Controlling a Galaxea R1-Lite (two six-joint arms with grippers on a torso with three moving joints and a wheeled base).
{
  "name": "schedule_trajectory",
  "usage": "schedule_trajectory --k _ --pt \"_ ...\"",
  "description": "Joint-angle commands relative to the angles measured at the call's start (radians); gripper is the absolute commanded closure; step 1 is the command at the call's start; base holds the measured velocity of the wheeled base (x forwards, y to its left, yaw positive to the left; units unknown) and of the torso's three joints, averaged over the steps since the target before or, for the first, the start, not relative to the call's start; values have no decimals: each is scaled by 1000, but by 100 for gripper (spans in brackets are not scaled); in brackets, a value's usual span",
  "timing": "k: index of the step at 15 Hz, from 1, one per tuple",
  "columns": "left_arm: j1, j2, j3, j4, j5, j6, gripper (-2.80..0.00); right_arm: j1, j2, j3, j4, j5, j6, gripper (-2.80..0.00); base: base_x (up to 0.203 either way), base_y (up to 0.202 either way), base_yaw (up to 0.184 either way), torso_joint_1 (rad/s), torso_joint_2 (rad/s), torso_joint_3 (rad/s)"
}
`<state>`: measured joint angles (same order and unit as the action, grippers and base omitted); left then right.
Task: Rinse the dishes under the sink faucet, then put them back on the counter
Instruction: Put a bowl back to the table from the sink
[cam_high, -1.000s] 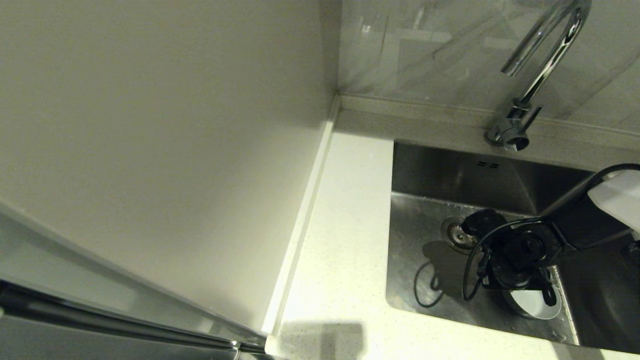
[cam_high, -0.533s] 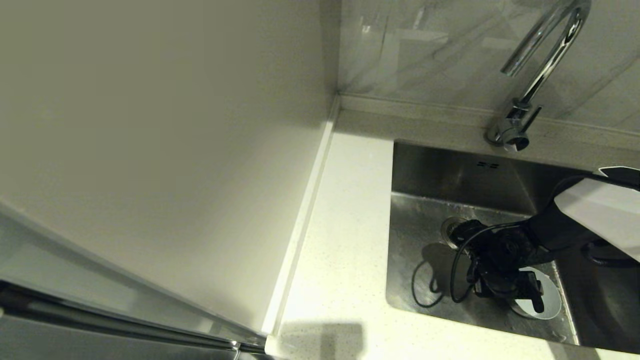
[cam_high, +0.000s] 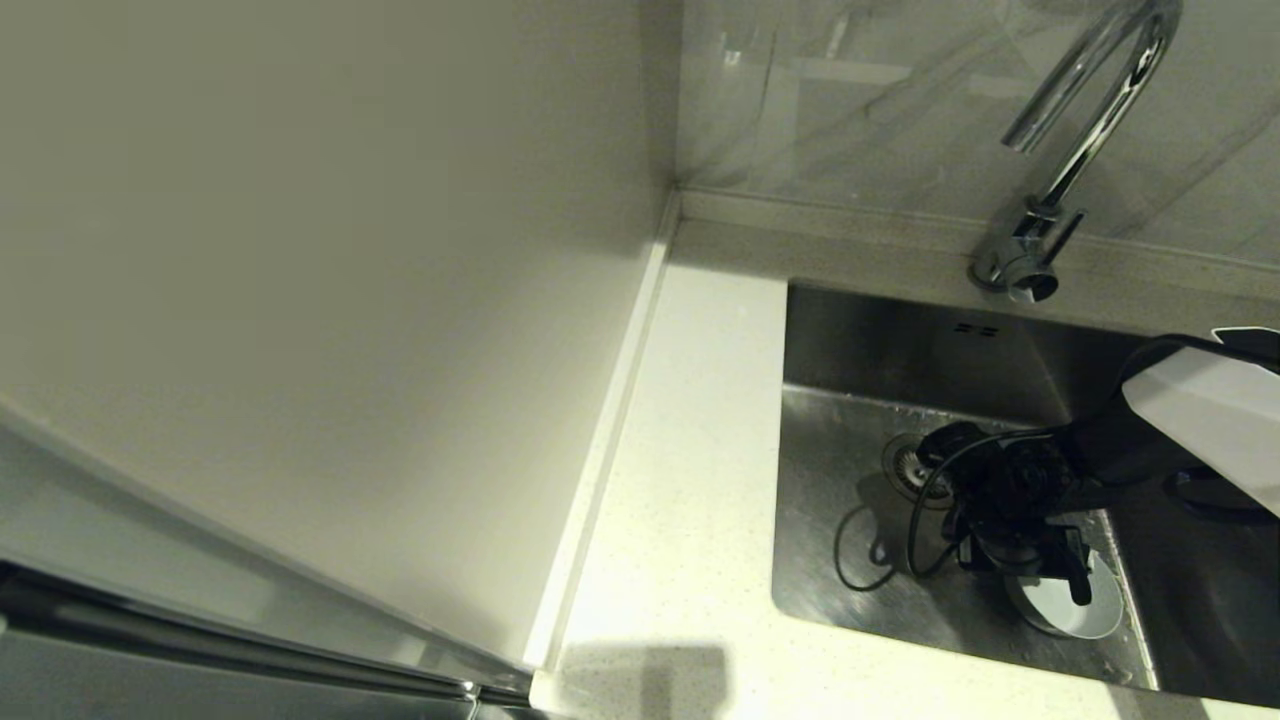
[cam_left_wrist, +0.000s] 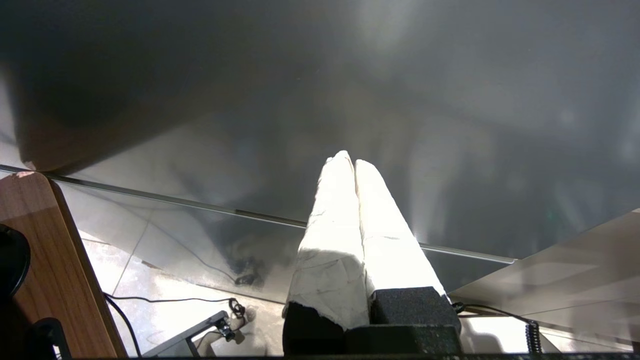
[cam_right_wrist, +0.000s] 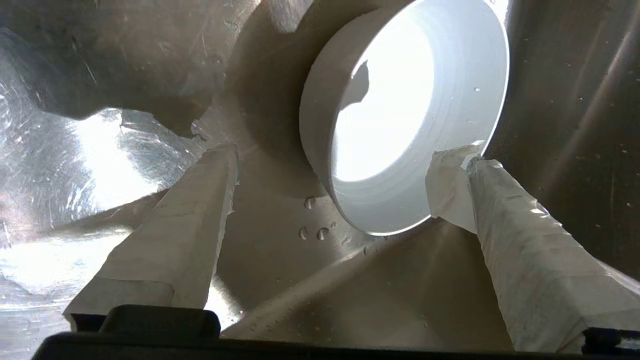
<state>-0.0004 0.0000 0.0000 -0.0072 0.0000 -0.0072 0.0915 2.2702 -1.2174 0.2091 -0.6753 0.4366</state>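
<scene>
Spreading wide, the right end effector (cam_right_wrist: 330, 165) straddles one white bowl (cam_right_wrist: 410, 115) in the sink (cam_high: 850, 350)

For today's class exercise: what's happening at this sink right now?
The robot's right hand is down inside the sink, fingers wide open beside a white bowl on the basin floor, not gripping it. No water runs from the faucet. The left hand is shut and parked away from the sink.
</scene>
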Motion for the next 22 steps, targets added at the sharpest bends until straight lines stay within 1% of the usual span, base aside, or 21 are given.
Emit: schedule_trajectory --k 1,6,7,16,22 --pt "0 0 3 0 0 0 0 -10 3 -5 1 -3 2 -280 0 0 0 0 0 0" --pt "0 0 3 0 0 0 0 -27 22 -20 2 -4 1 -280 0 0 0 0 0 0" --pt "0 0 3 0 0 0 0 -28 23 -19 2 -6 -1 0 0 0 0 0 0 0" --pt "0 0 3 0 0 0 0 -18 24 -6 -1 5 5 0 0 0 0 0 0 0" --pt "0 0 3 0 0 0 0 9 -52 -4 1 4 4 0 0 0 0 0 0 0"
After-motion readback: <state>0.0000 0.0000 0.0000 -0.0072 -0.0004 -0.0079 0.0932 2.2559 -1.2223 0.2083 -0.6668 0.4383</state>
